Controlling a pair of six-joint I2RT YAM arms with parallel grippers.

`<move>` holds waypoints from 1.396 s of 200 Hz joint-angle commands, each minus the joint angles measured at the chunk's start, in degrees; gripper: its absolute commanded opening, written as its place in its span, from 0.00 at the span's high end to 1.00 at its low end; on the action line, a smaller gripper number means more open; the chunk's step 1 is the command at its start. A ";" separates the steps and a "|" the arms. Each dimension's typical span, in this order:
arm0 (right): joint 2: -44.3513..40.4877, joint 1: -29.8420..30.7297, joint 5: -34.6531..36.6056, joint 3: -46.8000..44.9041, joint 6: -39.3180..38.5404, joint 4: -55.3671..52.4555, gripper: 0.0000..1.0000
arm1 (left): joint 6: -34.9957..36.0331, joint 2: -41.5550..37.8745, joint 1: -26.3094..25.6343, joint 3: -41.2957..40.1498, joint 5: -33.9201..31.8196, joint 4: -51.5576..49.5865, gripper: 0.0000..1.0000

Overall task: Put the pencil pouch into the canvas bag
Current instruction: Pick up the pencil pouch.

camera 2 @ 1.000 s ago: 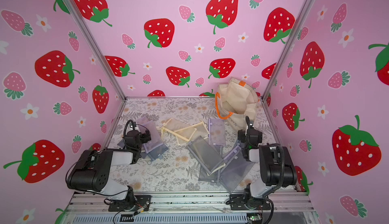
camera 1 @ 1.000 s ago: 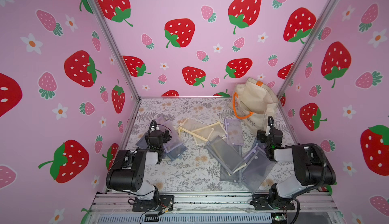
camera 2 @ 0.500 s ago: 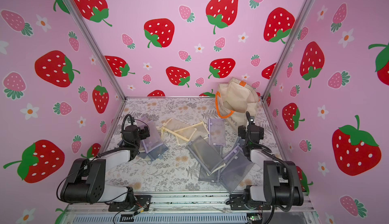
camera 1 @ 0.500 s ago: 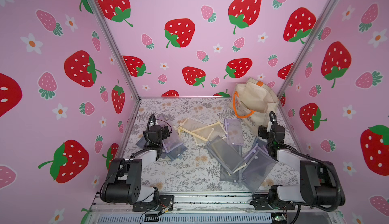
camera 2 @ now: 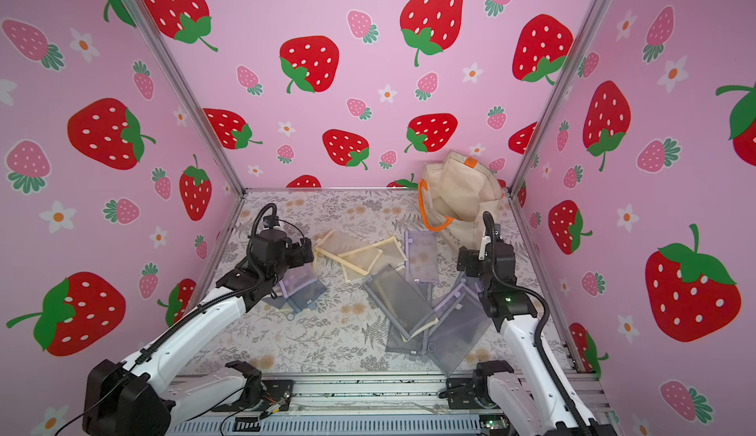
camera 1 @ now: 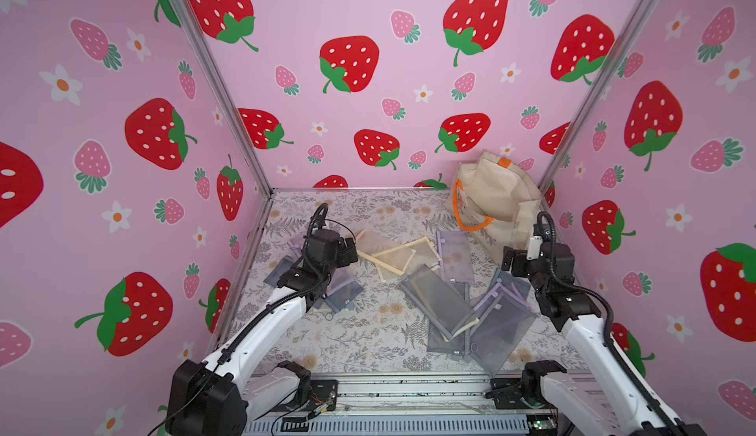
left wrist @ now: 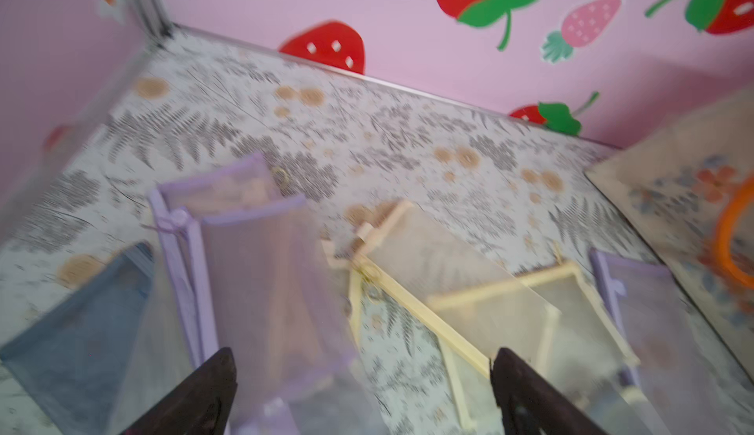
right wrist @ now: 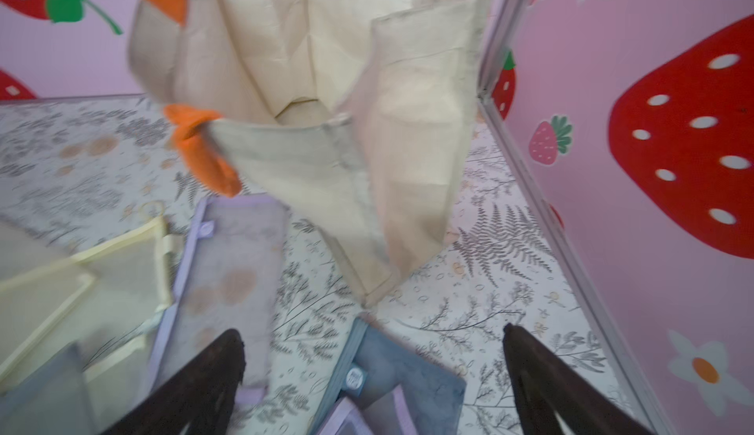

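- The pink walls (camera 1: 368, 86), printed with red strawberries and white flowers, close in the back and both sides, with metal rails at the corners.
- The table (camera 1: 360, 331) has a pale cover patterned with grey ferns and tan blossoms.
- The canvas bag (camera 1: 495, 192) stands in the far right corner against the back wall. Its mouth gapes open and an orange handle (camera 1: 470, 221) droops toward the table's middle.
- Mesh pencil pouches lie flat and overlapping across the table. Two cream pouches (camera 1: 392, 256) are at the centre, with a lilac pouch (camera 1: 456, 256) just beside the bag's foot. A dark grey pouch (camera 1: 437, 303) lies across others near the right arm. A lilac and grey cluster (camera 1: 339, 290) sits under the left arm.
- The left gripper (left wrist: 363, 355) hangs over that cluster with its fingers spread wide and nothing between them. A lilac pouch lies below one finger and a cream pouch edge below the other. It is well apart from the bag.
- The right gripper (right wrist: 373, 333) is also spread wide and empty, near the bag's open mouth. A grey-blue pouch (right wrist: 400, 371) lies on the table below it.
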 commanded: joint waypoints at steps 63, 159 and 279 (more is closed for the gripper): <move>15.45 16.63 -23.21 7.58 1.80 -16.89 0.01 | -21.58 2.97 -27.23 -9.31 12.35 7.95 0.00; 32.78 19.43 -29.27 6.43 1.32 -6.67 0.13 | -31.32 19.99 -29.57 -13.33 14.02 32.77 0.17; 33.57 23.24 -32.98 1.17 5.40 2.14 0.42 | -32.97 27.38 -26.71 -12.97 15.01 42.98 0.49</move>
